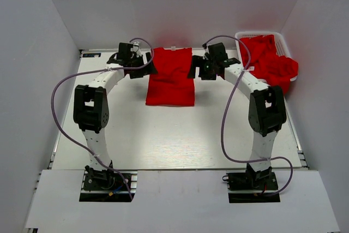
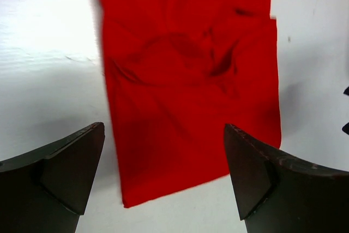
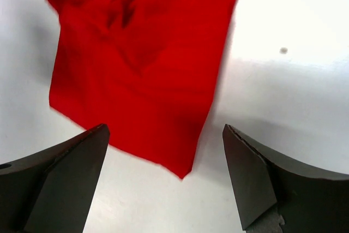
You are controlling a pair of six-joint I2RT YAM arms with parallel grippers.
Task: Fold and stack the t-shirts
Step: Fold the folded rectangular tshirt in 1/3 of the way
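My left gripper (image 2: 163, 126) and right gripper (image 3: 165, 126) both gape wide, holding nothing. Between them, just ahead of my fingertips, the folded t-shirt (image 1: 170, 77) lies flat on the white surface (image 1: 163, 135). Right of my right gripper, more t-shirts (image 1: 270, 58) heap in a white basket (image 1: 281, 39), spilling over its rim. Plain white walls (image 1: 174, 4) enclose everything.

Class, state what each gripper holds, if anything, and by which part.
Nothing is held: the left gripper and right gripper both stand open, clear of the folded t-shirt on the table.
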